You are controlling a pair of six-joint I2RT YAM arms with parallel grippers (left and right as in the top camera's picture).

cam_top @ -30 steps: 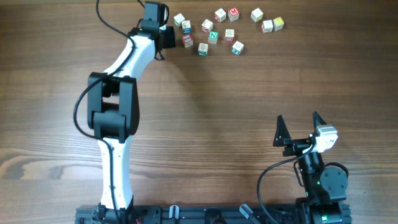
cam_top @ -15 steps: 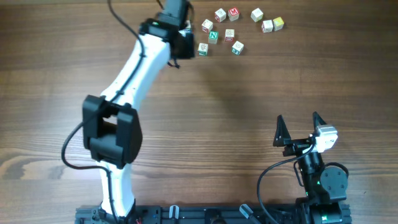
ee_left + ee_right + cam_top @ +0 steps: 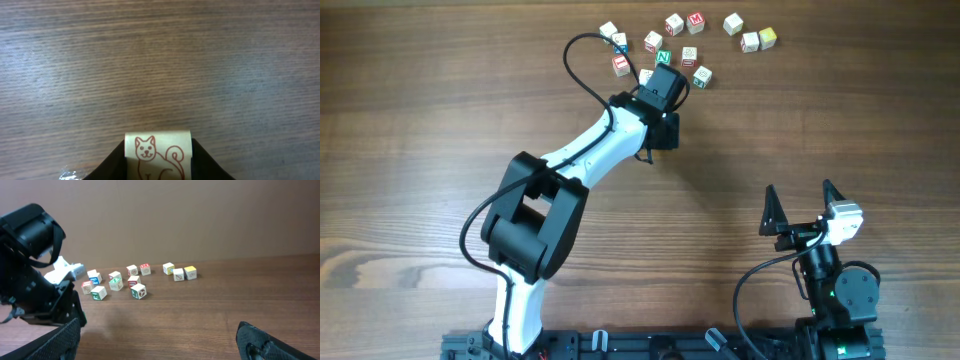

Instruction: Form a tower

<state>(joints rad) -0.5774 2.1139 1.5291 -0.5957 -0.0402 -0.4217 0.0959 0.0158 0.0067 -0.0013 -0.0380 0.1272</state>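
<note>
My left gripper [image 3: 158, 147] is shut on a pale wooden cube [image 3: 158, 155] whose visible face carries a red line drawing of a cat. Seen from overhead, the left gripper [image 3: 660, 132] hangs over bare wood just in front of the loose cubes [image 3: 663, 57], and the held cube is hidden under it. A tower does not show in any view; the cubes [image 3: 116, 283] lie singly. My right gripper [image 3: 800, 195] stands open at the near right, nothing between its fingers [image 3: 65, 337].
Several small alphabet cubes with green, red, blue and yellow faces are scattered along the far edge, from a white one [image 3: 608, 30] on the left to a yellow one [image 3: 767, 38] on the right. The left arm [image 3: 535, 215] slants across the table's middle left.
The left arm has swung from the far left end of the cube cluster rightward and toward the near side, still shut on its cube. The right arm has not moved.
</note>
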